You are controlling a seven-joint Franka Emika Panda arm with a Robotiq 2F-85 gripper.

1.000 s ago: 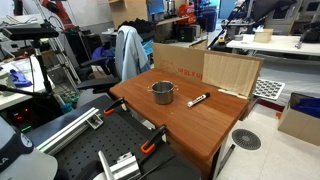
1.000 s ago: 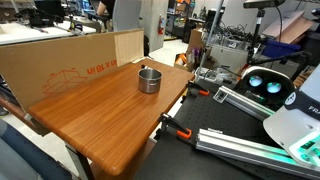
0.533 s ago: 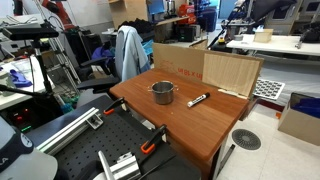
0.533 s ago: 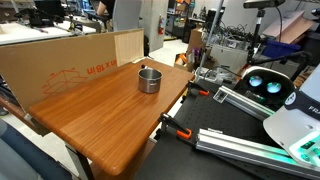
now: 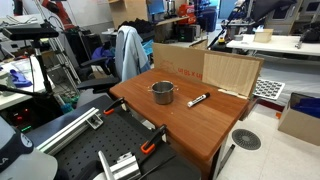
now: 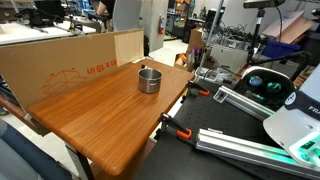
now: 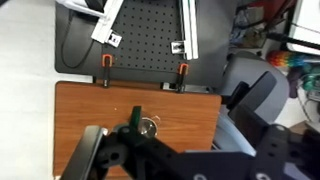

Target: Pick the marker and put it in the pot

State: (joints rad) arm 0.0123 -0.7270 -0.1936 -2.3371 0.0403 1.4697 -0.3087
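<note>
On the table (image 5: 190, 128) in an exterior view, the marker (image 5: 197, 99) lies just beside the pot (image 5: 163, 92). In an exterior view, the pot (image 6: 149, 80) stands near a cardboard wall (image 6: 70, 65). In the wrist view, the gripper (image 7: 160, 160) is above the table, fingers wide, holding nothing.

1. A brown wooden table (image 5: 190, 125) stands on a pale floor (image 5: 272, 152).
2. Cardboard sheets (image 5: 205, 68) stand along the table's far edge.
3. A pale jacket (image 5: 128, 50) hangs up behind the table.
</note>
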